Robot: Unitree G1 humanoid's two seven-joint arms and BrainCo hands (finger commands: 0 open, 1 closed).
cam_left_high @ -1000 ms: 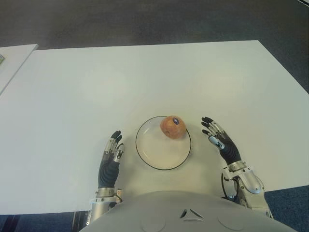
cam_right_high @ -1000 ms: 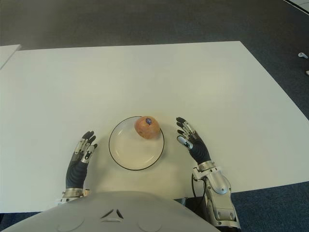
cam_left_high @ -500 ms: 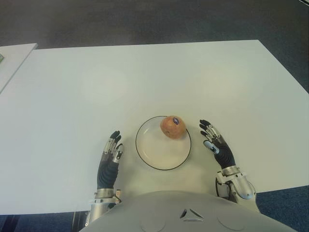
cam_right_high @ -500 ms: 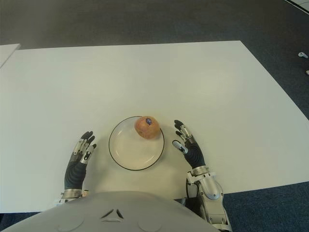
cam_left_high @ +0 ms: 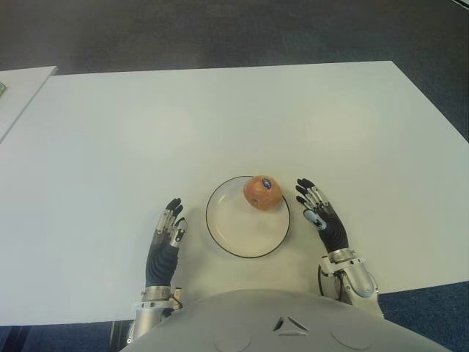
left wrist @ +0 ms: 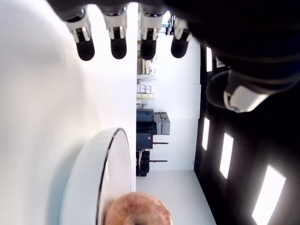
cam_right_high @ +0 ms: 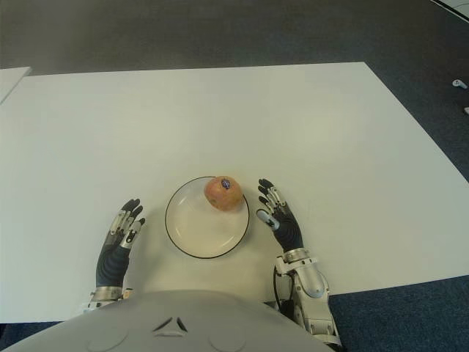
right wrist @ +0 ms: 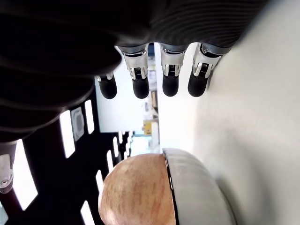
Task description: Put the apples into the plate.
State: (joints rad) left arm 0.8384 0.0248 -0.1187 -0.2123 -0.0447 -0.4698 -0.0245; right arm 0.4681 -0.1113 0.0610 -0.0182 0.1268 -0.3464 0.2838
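Apple sits in plate, robot hands empty.

Left hand and right hand: black palms, silver-jointed fingers with black tips (silver wrist cuffs); grey rounded torso shell.

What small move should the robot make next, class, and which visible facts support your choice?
Probably draw the right hand back toward the body. The only apple in view already sits inside the plate, at its far right edge. Both hands are open and hold nothing; the left hand shows left of the plate.
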